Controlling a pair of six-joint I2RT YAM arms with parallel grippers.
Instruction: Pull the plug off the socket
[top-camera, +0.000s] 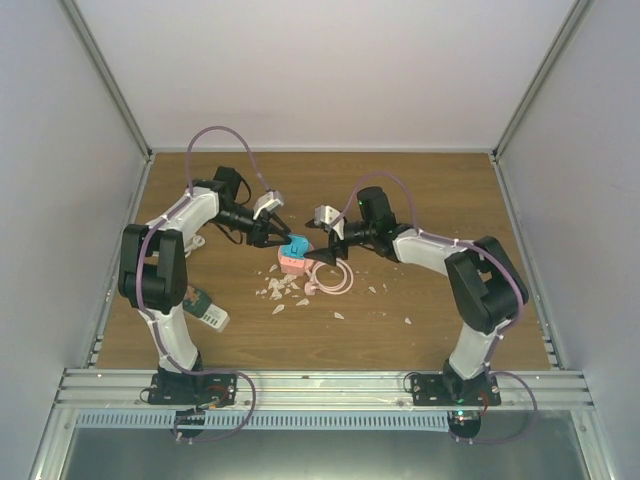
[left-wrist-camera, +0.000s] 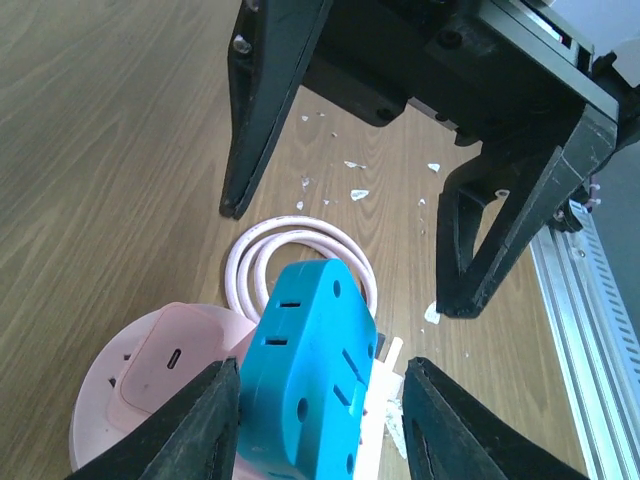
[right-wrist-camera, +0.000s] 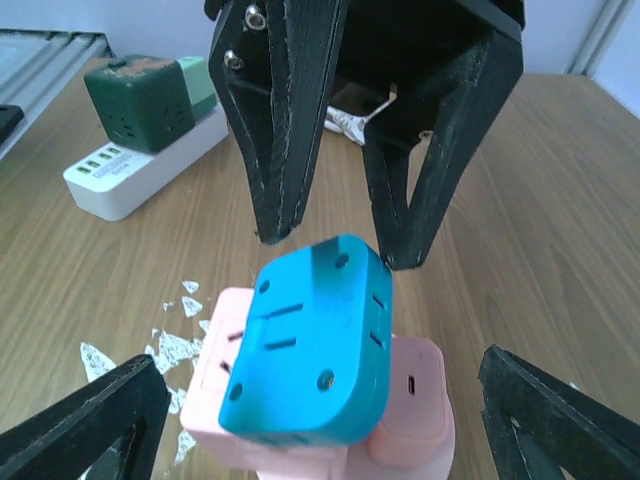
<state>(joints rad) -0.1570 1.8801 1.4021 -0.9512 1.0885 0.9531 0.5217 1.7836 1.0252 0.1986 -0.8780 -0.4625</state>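
Note:
A blue plug (top-camera: 296, 246) sits tilted on top of a pink socket block (top-camera: 290, 264) at the table's middle. In the left wrist view the plug (left-wrist-camera: 310, 370) lies between my left gripper's (left-wrist-camera: 320, 425) open fingers: one finger is against it, the other stands apart. The pink socket (left-wrist-camera: 150, 370) shows beside it. My left gripper (top-camera: 283, 240) comes in from the left. My right gripper (top-camera: 318, 255) faces it from the right, open wide. In the right wrist view the plug (right-wrist-camera: 310, 350) and socket (right-wrist-camera: 410, 410) lie between my right gripper's (right-wrist-camera: 320, 370) spread fingers, untouched.
A coiled pink cable (top-camera: 332, 278) lies right of the socket. White scraps (top-camera: 280, 290) are scattered in front of it. A green cube adapter (right-wrist-camera: 150, 100) on a white power strip (top-camera: 210, 315) lies at the front left. The walls of the enclosure stand at both sides.

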